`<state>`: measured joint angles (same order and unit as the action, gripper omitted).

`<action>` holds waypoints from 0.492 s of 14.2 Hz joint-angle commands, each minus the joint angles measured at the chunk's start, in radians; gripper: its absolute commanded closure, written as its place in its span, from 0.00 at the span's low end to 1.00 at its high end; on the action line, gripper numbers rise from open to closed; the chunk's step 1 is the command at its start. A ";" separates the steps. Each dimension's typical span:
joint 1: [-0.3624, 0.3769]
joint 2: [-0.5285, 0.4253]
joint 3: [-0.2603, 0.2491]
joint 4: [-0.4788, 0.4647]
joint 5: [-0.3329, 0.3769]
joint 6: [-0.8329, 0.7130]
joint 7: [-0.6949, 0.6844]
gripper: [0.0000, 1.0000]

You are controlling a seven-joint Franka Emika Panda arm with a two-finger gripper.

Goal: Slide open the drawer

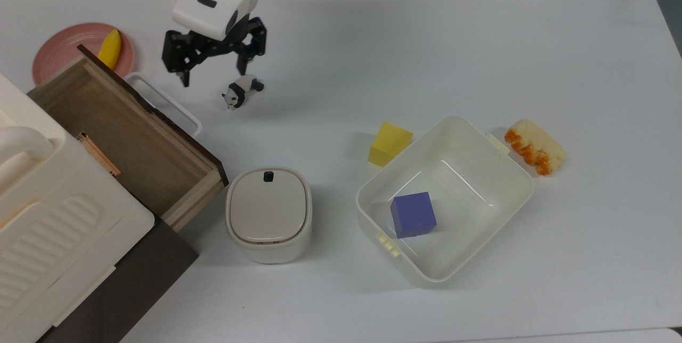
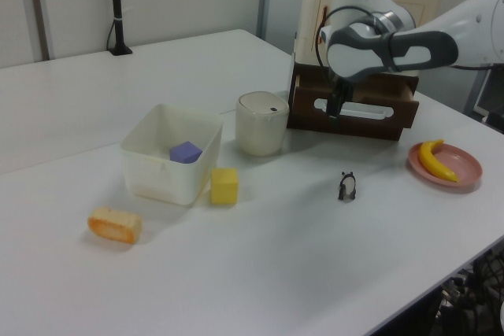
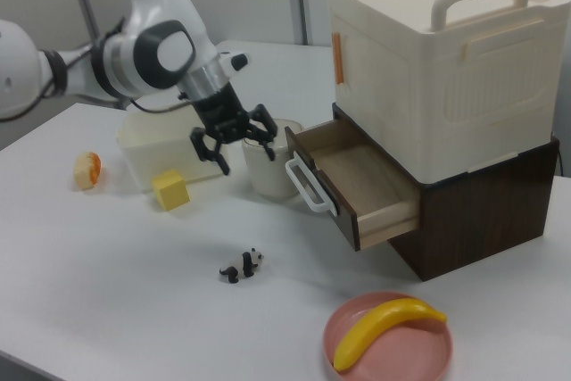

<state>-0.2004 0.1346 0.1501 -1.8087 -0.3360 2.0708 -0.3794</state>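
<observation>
Wooden drawer [image 1: 128, 135] pulled out, bare; tub [image 1: 469, 146] holds purple cube [image 1: 413, 214].

In the top view, the cream case [image 1: 48, 226] runs off the left and bottom edges and covers the back of the drawer [image 1: 128, 135]. In the left view, the arm hides part of the drawer's white handle [image 2: 352, 108]. In the right view, the claw [image 3: 234, 147] overlaps the round lidded container [image 3: 268, 167]. The toy panda [image 2: 347, 186] is clear enough to make out its black-and-white markings.
</observation>
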 commanded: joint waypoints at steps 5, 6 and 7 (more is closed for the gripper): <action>0.007 -0.101 0.022 0.057 0.264 -0.250 0.445 0.00; 0.007 -0.110 0.022 0.057 0.271 -0.264 0.468 0.00; 0.007 -0.122 0.022 0.057 0.281 -0.296 0.465 0.00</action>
<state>-0.1988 0.0596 0.1760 -1.7408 -0.0937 1.8402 0.0238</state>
